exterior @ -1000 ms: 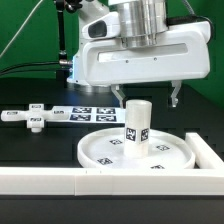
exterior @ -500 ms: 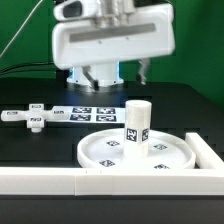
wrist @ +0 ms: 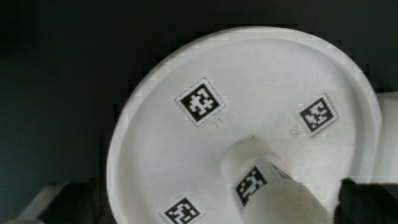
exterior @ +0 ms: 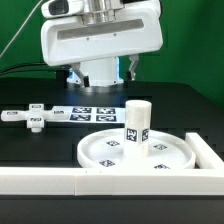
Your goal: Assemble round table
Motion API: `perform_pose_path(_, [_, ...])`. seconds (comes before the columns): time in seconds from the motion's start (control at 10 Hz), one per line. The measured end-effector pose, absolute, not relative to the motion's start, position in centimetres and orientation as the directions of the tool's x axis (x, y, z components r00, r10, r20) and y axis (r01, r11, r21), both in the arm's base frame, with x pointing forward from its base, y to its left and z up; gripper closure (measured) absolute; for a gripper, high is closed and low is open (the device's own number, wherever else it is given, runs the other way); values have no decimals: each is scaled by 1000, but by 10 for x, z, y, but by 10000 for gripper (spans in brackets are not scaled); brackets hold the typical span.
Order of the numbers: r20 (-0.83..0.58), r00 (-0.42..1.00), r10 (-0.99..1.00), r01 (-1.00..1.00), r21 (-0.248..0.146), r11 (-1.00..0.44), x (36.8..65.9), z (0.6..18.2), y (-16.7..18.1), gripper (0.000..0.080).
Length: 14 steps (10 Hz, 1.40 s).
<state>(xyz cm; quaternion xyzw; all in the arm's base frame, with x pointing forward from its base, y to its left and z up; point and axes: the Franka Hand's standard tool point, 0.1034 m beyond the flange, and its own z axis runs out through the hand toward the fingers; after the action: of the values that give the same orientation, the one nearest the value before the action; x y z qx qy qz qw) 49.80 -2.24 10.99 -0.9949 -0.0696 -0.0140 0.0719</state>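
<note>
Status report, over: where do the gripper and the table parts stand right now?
Gripper open, empty, held high. Post upright on disc; foot piece lying apart. No obstruction seen.

Black matte table [exterior: 40,150] spans lower scene. Green backdrop [exterior: 20,40] behind, showing at both upper corners of exterior view. White border wall [exterior: 50,182] runs along near table edge, then turns back along exterior view's right side. Marker board [exterior: 85,113] lies flat on table, toward exterior view's left. Light even, shadows soft. Wrist view: mostly the white disc, black surface at left.
</note>
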Motion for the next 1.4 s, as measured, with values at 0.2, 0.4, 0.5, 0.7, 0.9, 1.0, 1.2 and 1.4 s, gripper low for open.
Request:
perform_pose_path(0.2, [-2,951,308,305,-136,-943,486,107,-48,150])
perform_pose_path(0.4, [7,935,353,351,-137,-926,482,107,-78,150])
perform_pose_path(0.5, [7,933,360,358,-138,-924,483,106,-76,150])
perform_pose_path(0.7, [10,920,391,389,-135,-911,483,106,-76,150])
perform_pose_path(0.9, [40,784,619,620,-108,-777,479,102,-87,150])
perform_pose_path(1.0, [53,697,715,716,-95,-692,472,97,-99,150])
perform_pose_path(1.2, [60,596,800,801,-104,-589,463,92,-114,150])
perform_pose_path(1.4, [61,539,840,841,-99,-532,464,92,-112,150])
